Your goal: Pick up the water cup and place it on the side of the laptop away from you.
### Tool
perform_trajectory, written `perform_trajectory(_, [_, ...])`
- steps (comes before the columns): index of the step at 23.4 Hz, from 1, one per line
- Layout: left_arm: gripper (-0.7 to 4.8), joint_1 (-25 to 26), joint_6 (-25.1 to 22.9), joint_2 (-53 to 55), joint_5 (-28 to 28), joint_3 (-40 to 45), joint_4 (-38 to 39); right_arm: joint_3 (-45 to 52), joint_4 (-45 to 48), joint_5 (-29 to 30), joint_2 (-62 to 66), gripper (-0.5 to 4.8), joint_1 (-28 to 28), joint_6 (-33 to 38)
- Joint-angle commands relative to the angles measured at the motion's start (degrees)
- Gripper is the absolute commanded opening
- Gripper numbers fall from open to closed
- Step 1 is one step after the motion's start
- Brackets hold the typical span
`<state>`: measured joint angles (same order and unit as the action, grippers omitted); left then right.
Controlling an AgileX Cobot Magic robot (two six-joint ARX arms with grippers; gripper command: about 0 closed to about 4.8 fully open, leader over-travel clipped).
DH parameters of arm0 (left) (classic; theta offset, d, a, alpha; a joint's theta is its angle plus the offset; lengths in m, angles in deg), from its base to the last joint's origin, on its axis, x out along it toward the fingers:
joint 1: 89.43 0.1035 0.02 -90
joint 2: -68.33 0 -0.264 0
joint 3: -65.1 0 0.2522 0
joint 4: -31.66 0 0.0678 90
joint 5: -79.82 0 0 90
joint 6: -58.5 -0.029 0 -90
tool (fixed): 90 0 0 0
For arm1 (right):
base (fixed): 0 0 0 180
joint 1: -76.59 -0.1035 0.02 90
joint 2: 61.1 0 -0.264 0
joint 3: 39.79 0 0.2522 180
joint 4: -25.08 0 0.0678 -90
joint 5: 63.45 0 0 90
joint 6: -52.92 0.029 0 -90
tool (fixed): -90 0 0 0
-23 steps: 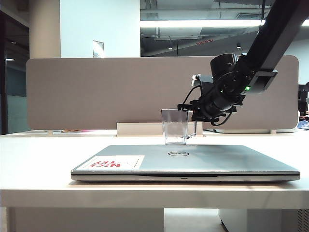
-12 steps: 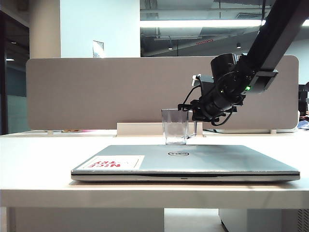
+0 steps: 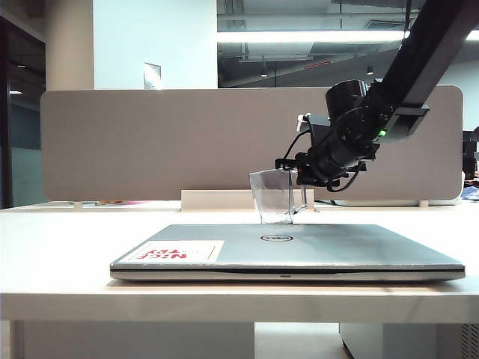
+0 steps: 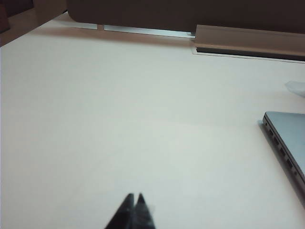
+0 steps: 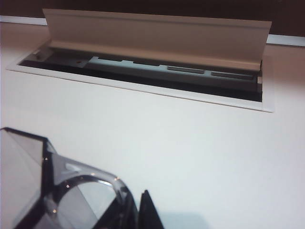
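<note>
Broadly, the desk (image 3: 60,247) carries the closed laptop (image 3: 314,250) at its near edge, and the water cup (image 3: 271,196) sits beyond it, on the far side, leaning a little to one side. The right gripper (image 3: 293,188) is at the cup's handle; whether its jaws are gripping or already slack I cannot tell, since the cup hides them. The left gripper (image 4: 135,206) rests pinched closed over bare desk beside the laptop. This looks like the release step. Next the right jaws should part fully and back off without tipping the cup.
</note>
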<state>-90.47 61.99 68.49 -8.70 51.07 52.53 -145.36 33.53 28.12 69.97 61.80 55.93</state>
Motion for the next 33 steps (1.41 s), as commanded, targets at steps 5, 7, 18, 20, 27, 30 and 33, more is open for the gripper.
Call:
perform_trajectory(5, [-0.05, 0.0, -0.1, 0.1, 0.1, -0.2, -0.4, -0.5, -1.2, 0.1, -0.5, 1.19, -0.1, 0.3])
perform_trajectory(7, [-0.05, 0.0, -0.1, 0.1, 0.8, -0.2, -0.4, -0.5, -1.5, 0.1, -0.6, 1.19, -0.1, 0.4])
perform_trajectory(18, [-0.05, 0.0, 0.0, 0.1, 1.5, -0.2, -0.5, -0.5, -8.3, 0.1, -2.3, 1.19, -0.1, 0.4])
perform_trajectory(20, [-0.05, 0.0, 0.0, 0.1, 1.5, -0.2, -0.5, -0.5, -10.8, 0.6, -2.7, 1.19, -0.1, 0.4])
perform_trajectory(27, [-0.05, 0.0, 0.0, 0.1, 1.5, -0.2, -0.5, -0.5, -16.2, 1.2, -4.8, 1.18, -0.1, 0.3])
perform_trajectory(30, [-0.05, 0.0, 0.0, 0.1, 1.3, -0.2, -0.5, -0.5, -20.7, 0.9, -7.0, 1.17, -0.1, 0.0])
perform_trajectory(33, [-0.05, 0.0, 0.0, 0.1, 1.3, -0.2, -0.5, -0.5, -28.0, 0.9, -9.8, 1.15, -0.1, 0.0])
